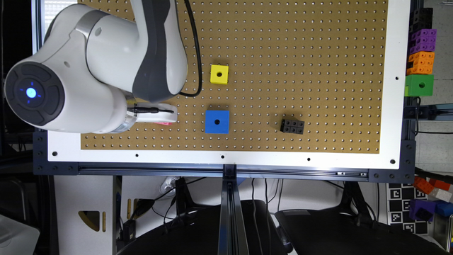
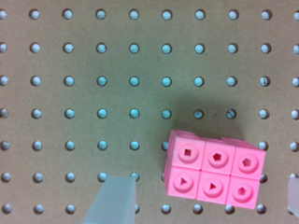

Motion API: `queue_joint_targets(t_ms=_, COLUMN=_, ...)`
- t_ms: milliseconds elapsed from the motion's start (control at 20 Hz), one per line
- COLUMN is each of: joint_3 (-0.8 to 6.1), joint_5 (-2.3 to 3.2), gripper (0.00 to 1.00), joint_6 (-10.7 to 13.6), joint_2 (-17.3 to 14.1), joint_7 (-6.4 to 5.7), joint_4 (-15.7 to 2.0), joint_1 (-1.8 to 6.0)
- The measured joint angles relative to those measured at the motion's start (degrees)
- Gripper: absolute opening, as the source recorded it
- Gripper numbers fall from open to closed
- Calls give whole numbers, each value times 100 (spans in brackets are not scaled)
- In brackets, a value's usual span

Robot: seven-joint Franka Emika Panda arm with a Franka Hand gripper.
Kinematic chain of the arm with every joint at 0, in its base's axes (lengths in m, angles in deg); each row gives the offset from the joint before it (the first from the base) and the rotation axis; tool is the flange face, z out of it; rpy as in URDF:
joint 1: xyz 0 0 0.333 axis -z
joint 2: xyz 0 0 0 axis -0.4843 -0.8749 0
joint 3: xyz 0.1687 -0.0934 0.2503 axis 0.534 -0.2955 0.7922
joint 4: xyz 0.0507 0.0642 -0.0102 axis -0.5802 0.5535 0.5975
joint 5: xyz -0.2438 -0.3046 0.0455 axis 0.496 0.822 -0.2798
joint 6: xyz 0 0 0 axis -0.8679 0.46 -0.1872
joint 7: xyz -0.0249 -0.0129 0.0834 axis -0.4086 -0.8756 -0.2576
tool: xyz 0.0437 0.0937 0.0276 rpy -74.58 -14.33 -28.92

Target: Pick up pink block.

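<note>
The pink block (image 2: 212, 170), a small brick with a 2x3 grid of studs, lies flat on the brown pegboard (image 2: 93, 93). In the wrist view it sits between my two fingers, nearer one of them, with one pale fingertip (image 2: 114, 198) well apart from it and the other fingertip (image 2: 293, 193) at the frame's edge. My gripper (image 2: 204, 184) is open and touches nothing. In the exterior view the gripper (image 1: 155, 114) hangs over the board's front part at the exterior view's left, and a thin sliver of the pink block (image 1: 163, 123) peeks out below it.
A blue cube (image 1: 217, 121) stands just to the exterior view's right of the gripper, a yellow cube (image 1: 219, 74) behind it, and a black studded brick (image 1: 292, 126) further right. Purple, orange and green blocks (image 1: 420, 60) are stacked off the board's right edge.
</note>
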Motion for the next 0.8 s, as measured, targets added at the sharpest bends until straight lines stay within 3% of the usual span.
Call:
queue_joint_targets(t_ms=300, joint_3=7, joint_5=-5, gripper=100, joint_6=-145, joint_2=-204, joint_7=-15, joint_4=-16, joint_1=-43)
queue_joint_targets(t_ms=550, joint_3=35, joint_5=-5, gripper=100, joint_6=-145, joint_2=-211, joint_7=-118, joint_4=-21, joint_1=-121)
queue_joint_targets(t_ms=800, joint_3=34, joint_5=-5, gripper=100, joint_6=-227, joint_2=-352, joint_7=-119, joint_4=-25, joint_1=-115)
